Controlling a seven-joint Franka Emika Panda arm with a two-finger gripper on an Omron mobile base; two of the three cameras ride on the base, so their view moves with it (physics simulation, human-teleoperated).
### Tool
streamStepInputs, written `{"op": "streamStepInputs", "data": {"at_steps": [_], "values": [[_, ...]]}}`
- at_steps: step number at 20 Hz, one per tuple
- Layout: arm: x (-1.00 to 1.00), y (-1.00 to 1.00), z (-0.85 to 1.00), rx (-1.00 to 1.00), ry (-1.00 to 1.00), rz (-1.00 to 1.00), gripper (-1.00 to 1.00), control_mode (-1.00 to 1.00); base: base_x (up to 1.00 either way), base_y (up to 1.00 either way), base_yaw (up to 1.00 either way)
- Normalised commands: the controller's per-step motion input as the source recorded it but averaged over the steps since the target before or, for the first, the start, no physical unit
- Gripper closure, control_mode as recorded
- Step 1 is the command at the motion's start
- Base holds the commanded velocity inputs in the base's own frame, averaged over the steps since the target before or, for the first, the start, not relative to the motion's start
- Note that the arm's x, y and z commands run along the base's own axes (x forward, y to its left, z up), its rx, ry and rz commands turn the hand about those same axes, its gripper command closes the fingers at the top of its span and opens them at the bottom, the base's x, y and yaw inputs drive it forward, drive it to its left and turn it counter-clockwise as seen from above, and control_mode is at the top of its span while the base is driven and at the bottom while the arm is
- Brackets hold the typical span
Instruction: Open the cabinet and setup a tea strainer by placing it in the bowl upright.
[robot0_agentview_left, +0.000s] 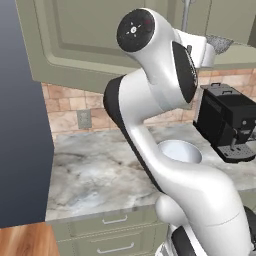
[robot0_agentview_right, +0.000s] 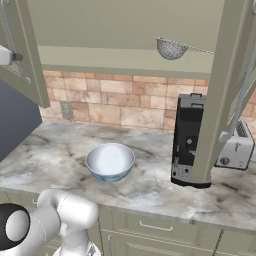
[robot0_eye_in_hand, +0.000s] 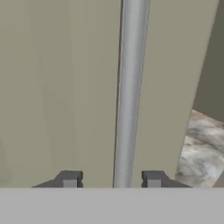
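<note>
Your gripper (robot0_eye_in_hand: 111, 180) is right up against the green door of the cabinet (robot0_agentview_right: 125, 30), and its two dark fingertips (robot0_eye_in_hand: 69, 179) sit apart, one on each side of the long silver handle (robot0_eye_in_hand: 130, 92). You cannot tell if they touch the bar yet. The handle is a smooth, round metal rod that runs straight up the flat, painted door. Both cabinet doors are swung open. Inside, on the smooth green shelf, you can see the tea strainer (robot0_agentview_right: 171, 48). It is a small grey cup made of fine wire mesh, with a thin handle sticking out to one side, and it sits near the front edge of the shelf. Down below, the bowl (robot0_agentview_right: 110, 161) stands on the grey, swirly stone counter (robot0_agentview_right: 45, 150). It is round and shiny, white inside and pale blue outside, and nothing is in it. Beside the bowl stands a boxy black coffee machine (robot0_agentview_right: 188, 140), and next to that a silver toaster (robot0_agentview_right: 235, 147).
</note>
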Motion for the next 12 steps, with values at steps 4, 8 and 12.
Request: {"op": "streamStepInputs", "data": {"at_steps": [4, 8, 12], "values": [[-0.26, 0.0, 0.0, 0.0, -0.02, 0.0, -1.0, -1.0, 0.0, 0.0, 0.0], [-0.7, -0.04, 0.1, 0.06, 0.0, 0.06, -1.0, -1.0, 0.0, 0.0, 0.0], [-0.58, -0.46, 0.01, 0.4, 0.0, 0.1, -1.0, -1.0, 0.0, 0.0, 0.0]]}}
